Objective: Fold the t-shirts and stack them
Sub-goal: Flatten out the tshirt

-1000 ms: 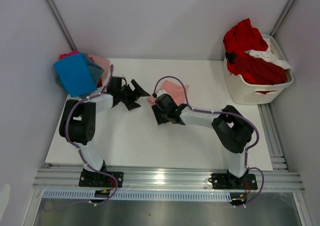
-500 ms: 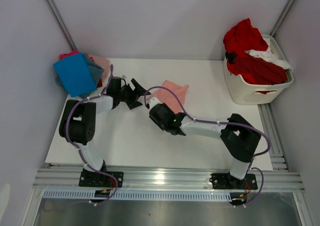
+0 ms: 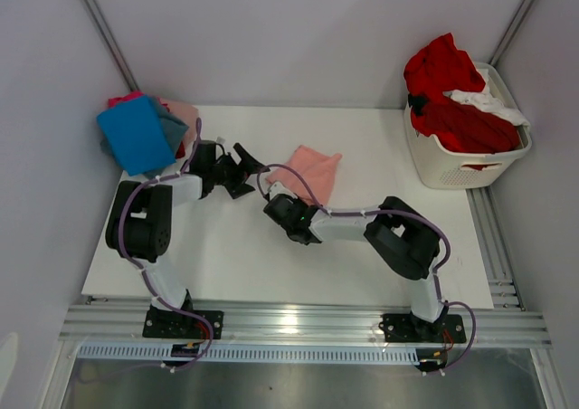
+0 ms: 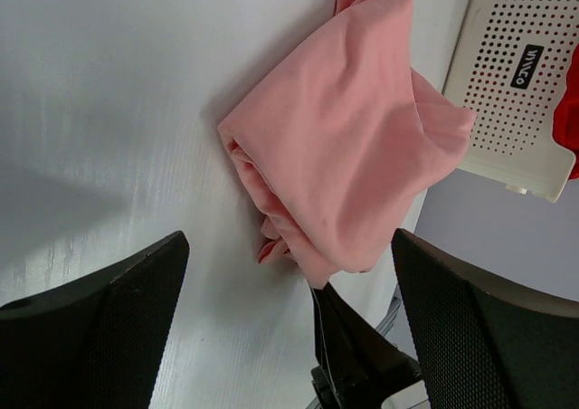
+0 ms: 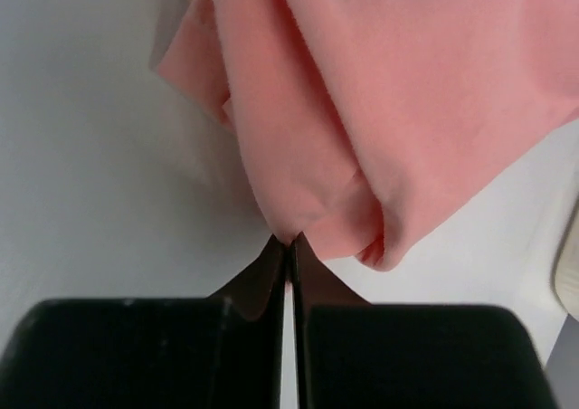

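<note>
The left pincer (image 3: 241,166) gapes wide and empty, with the salmon-pink t-shirt (image 4: 348,147) bunched on the surface (image 4: 109,92) just ahead of it. The right pincer (image 5: 289,244) is closed tight, nipping the shirt's nearest fold. The cloth looks light and limp and should drag easily; take an opposite free corner.

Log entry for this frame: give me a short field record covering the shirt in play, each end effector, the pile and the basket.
shirt in play: salmon-pink t-shirt, crumpled, lying on the table
right end effector: shut, tips pinching the shirt's near edge
left end effector: open, empty, facing the shirt, apart from it
far-left corner: blue t-shirt on top of other shirts
far right: laundry basket heaped with red t-shirts, white t-shirt on top
folding: not yet done
</note>
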You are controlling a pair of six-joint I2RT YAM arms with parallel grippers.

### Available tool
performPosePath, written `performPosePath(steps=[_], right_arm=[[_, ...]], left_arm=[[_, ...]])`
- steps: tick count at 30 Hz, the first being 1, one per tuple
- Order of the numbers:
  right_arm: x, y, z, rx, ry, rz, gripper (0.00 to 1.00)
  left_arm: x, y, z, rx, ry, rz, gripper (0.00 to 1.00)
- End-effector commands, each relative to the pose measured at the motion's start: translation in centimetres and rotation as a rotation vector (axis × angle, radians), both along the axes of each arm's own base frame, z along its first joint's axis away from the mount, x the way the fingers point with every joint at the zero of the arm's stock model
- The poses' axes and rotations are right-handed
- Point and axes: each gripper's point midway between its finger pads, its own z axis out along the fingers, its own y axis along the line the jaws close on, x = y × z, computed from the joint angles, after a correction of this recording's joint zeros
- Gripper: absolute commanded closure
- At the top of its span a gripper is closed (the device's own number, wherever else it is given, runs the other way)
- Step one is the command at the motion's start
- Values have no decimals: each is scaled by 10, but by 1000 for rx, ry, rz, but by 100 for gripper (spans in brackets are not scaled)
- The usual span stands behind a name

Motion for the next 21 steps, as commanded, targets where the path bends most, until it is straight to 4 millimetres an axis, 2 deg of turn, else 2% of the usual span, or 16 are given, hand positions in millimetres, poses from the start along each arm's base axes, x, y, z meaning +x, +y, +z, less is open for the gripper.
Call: performPosePath(steps=[1,4,8,11,12,13,14,15,16,17,18,19,21], right_arm=[[16,0,20,7,-86,-58,100],[16,2,34,32,-105,-63,100],[15,19,78,192,-85,-40,100],[17,37,150,445,-96,10,100],[18,31,196,558,-141,21,100],[21,29,231,666,-199,9,100],[22,19,261,734,-255,4,100],[13,-3,317,855,-356,8,100],[16,-28,334,905,-416,-33,100],[16,-47,365,999,-507,-59,100],[8,-88,402,1084,-631,-143,100],[16,-123,401,1117,-693,-256,100],[15,-167,399,1115,-771,-387,100]], left_arm=[[4,2,28,-28,-80,2,3],[3,1,26,-28,-77,1,3],[3,1,24,-33,-66,7,3],[3,0,25,-41,-71,8,3],[3,0,25,-44,-71,7,3],[4,0,27,-47,-78,8,3],[4,0,28,-48,-81,7,3],[4,0,28,-49,-82,8,3],[5,-1,29,-52,-85,8,3],[4,0,29,-54,-81,10,3],[4,-1,28,-56,-78,10,3],[4,-1,29,-61,-77,10,4],[4,-2,29,-67,-79,9,3]])
